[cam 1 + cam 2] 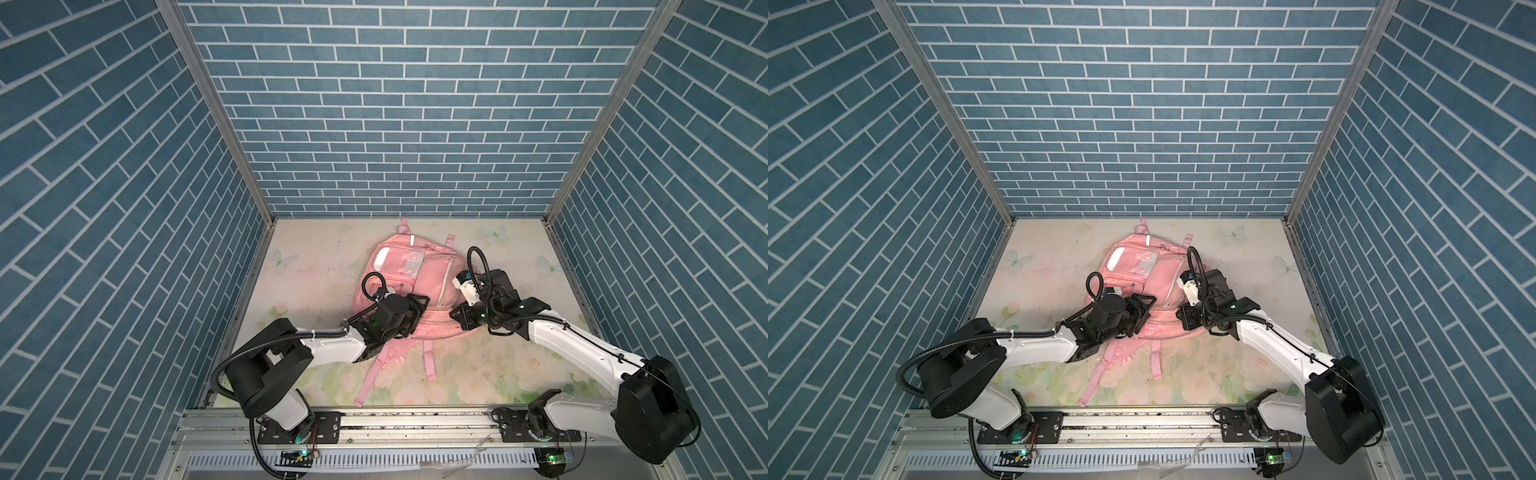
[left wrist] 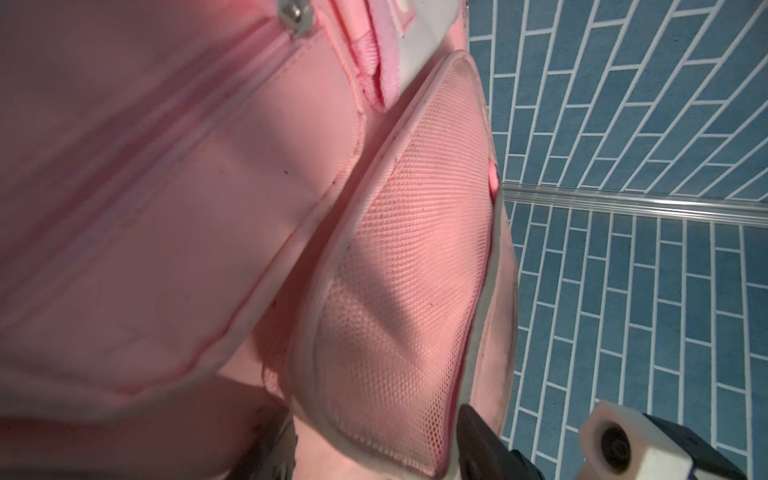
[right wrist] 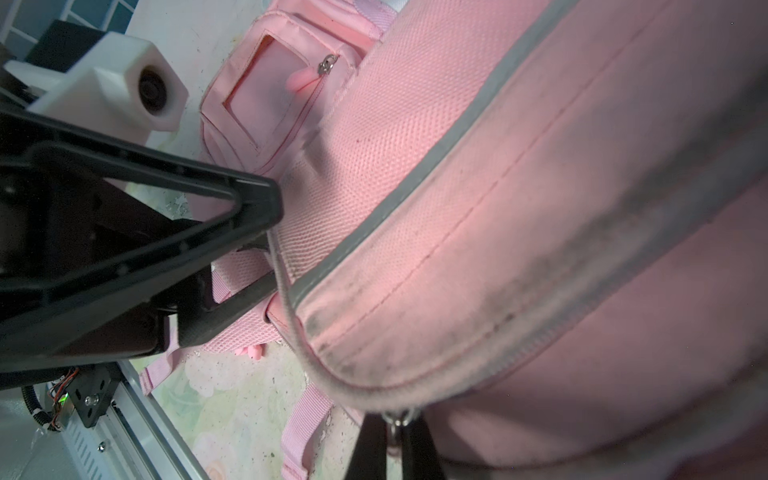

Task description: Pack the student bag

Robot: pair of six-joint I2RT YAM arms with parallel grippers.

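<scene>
Mid-table, the student bag [image 1: 419, 272], a big soft pink fabric backpack, lies flat on the floral mat [image 1: 490, 370]. The right gripper [image 3: 395, 444] is pinched tight on the metal zip pull [image 3: 397, 417], likely to run the zip. The left gripper [image 2: 374, 451] has its jaws parted astride the mesh side pocket [image 2: 407, 270], seemingly bracing the bag; I cannot tell whether it is clamping.

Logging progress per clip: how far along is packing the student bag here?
So far: nothing loose shows on the table beside the student bag. In hand: right gripper pinches a zipper pull; left gripper straddles the mesh side pocket. Left: working the zip, apparently.
</scene>
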